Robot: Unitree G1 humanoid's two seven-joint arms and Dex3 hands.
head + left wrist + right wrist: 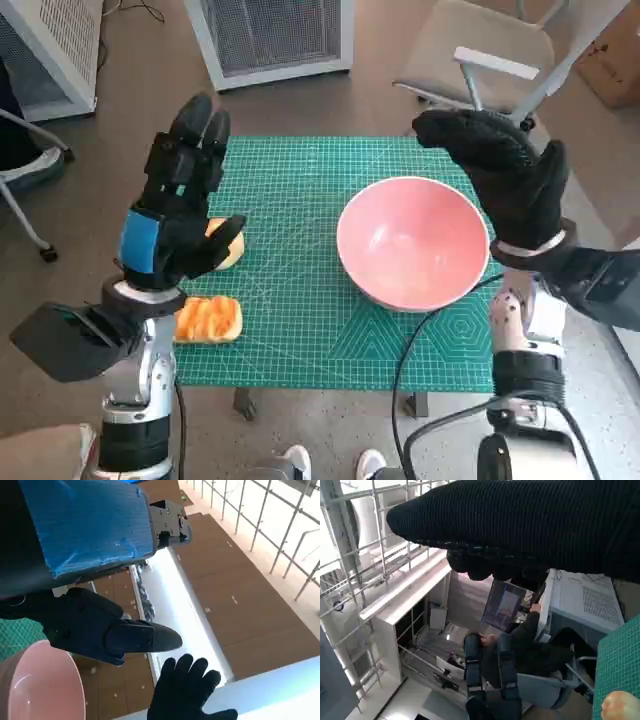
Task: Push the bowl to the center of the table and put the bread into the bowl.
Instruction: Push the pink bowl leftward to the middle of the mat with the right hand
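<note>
A pink bowl (410, 245) stands on the right half of the green mat (300, 340); its rim also shows in the left wrist view (40, 690). An orange sliced bread (208, 318) lies near the mat's front left corner. A round bun (230, 246) sits just behind it, partly hidden by my left hand (180, 200). That hand is raised above the mat's left side, fingers stretched upward, holding nothing. My right hand (500, 175) hovers over the bowl's far right rim, open and empty, and also shows in the left wrist view (187, 690). The bun (620, 705) appears in the right wrist view.
White mesh-fronted units stand behind the table (270, 40) and at the far left (60, 40). A chair (480, 50) and a cardboard box (610, 60) are at the back right. A black cable (415, 340) crosses the mat's front. A seated person (520, 655) works at a screen.
</note>
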